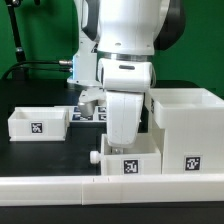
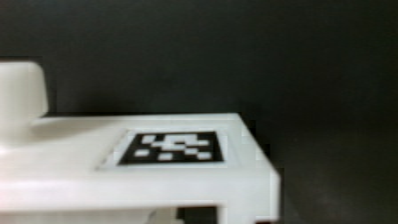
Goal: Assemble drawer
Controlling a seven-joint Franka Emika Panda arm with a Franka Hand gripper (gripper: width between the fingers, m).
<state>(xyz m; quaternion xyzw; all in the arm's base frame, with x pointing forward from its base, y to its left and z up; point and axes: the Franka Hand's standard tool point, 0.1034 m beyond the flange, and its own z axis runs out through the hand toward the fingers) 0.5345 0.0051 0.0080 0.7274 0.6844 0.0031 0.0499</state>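
A small white drawer (image 1: pixel 128 163) with a marker tag and a round knob (image 1: pixel 93 157) stands at the front centre in the exterior view. My gripper (image 1: pixel 124 140) reaches down into or onto it from above; its fingertips are hidden behind the hand and the drawer wall. The wrist view shows this drawer's tagged face (image 2: pixel 178 148) close up, with the knob (image 2: pixel 18 90) at one side. No fingers show clearly there. The large white drawer box (image 1: pixel 186 125) stands on the exterior view's right. A second small drawer (image 1: pixel 38 122) sits on the exterior view's left.
The marker board (image 1: pixel 88 115) lies behind the arm on the black table. A long white rail (image 1: pixel 110 190) runs along the front edge. A green backdrop and a cable are at the back.
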